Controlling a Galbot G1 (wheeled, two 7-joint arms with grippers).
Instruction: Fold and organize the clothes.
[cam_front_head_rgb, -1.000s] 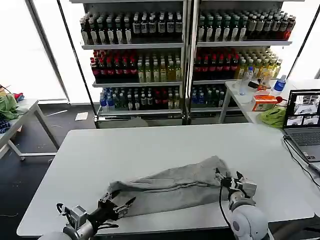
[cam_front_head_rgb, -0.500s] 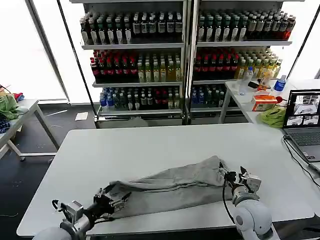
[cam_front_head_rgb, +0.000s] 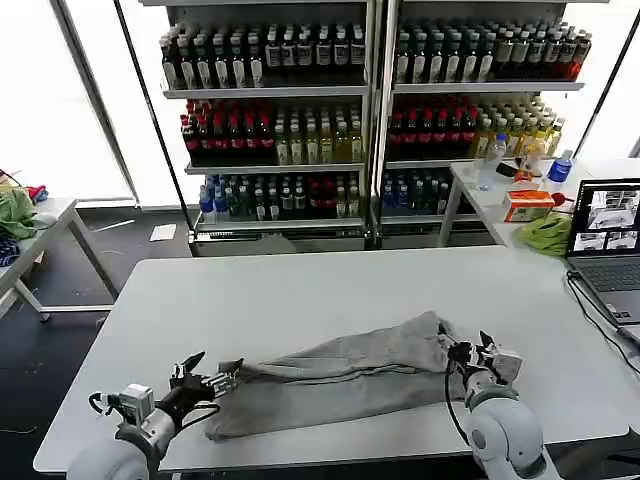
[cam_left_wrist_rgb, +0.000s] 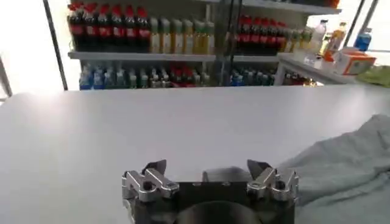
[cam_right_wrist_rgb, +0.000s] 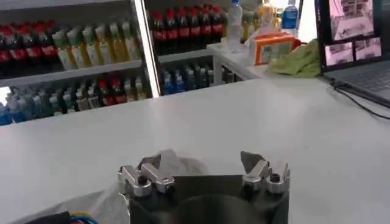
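Note:
One of the clothes, a grey T-shirt, lies folded into a long band across the front of the white table. My left gripper stands open just off the shirt's left end. A bit of grey cloth shows between its fingers in the left wrist view, where that gripper has the rest of the cloth off to one side. My right gripper is open at the shirt's right end. In the right wrist view this gripper holds nothing, and a hump of grey cloth lies just past one finger.
An open laptop sits at the table's right edge, and its cable trails toward the front. A side table behind it holds a green cloth heap, an orange box and bottles. Drink shelves line the back. Another table stands at the left.
My left gripper has drawn back to the left, off the shirt's near-left end, and now stands open beside it. The right gripper shifted slightly to the right.

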